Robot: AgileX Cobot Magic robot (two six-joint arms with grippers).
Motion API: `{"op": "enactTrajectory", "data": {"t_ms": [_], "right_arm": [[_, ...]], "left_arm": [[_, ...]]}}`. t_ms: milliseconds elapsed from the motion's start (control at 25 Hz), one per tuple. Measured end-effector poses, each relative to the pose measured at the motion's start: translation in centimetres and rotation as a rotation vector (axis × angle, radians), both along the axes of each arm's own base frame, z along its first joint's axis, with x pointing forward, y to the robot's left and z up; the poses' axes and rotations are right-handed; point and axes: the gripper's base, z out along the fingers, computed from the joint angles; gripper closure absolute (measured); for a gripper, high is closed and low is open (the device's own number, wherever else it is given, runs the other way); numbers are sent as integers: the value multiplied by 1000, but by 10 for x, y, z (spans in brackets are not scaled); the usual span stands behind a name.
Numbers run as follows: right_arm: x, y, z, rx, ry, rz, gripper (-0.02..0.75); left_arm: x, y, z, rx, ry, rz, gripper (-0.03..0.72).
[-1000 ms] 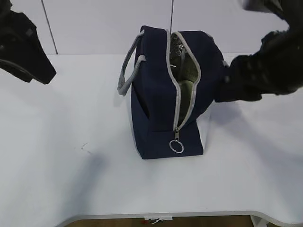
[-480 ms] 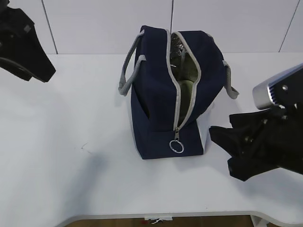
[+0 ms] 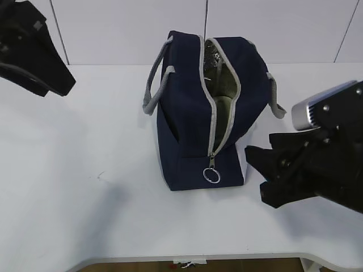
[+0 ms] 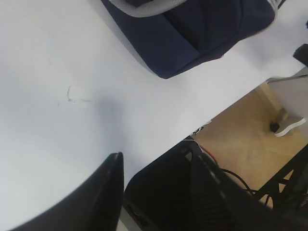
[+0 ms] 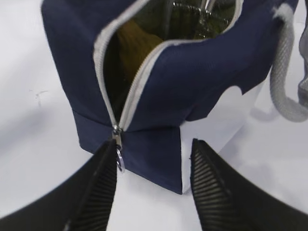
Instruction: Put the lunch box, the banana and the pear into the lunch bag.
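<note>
Lunch bag (image 3: 198, 113) stands unzipped, something yellow inside, maybe fruit; both tools (image 5: 154, 187) (image 4: 159, 183) spread, empty.

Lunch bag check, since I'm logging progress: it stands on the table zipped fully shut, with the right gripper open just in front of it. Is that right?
Not quite. The lunch bag is unzipped: its zipper strip gapes wide and the zipper pull sits at the bottom end, as the right wrist view shows. The rest holds: it stands on the table and the right gripper is open just in front of it.
</note>
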Motion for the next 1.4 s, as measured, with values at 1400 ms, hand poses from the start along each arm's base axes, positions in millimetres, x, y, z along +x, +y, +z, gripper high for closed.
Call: {"op": "enactTrajectory", "data": {"t_ms": [1400], "right_arm": [[24,29,-117,77,-84,123,336]], "left_arm": [[0,0,0,-3,1,0,381]]}}
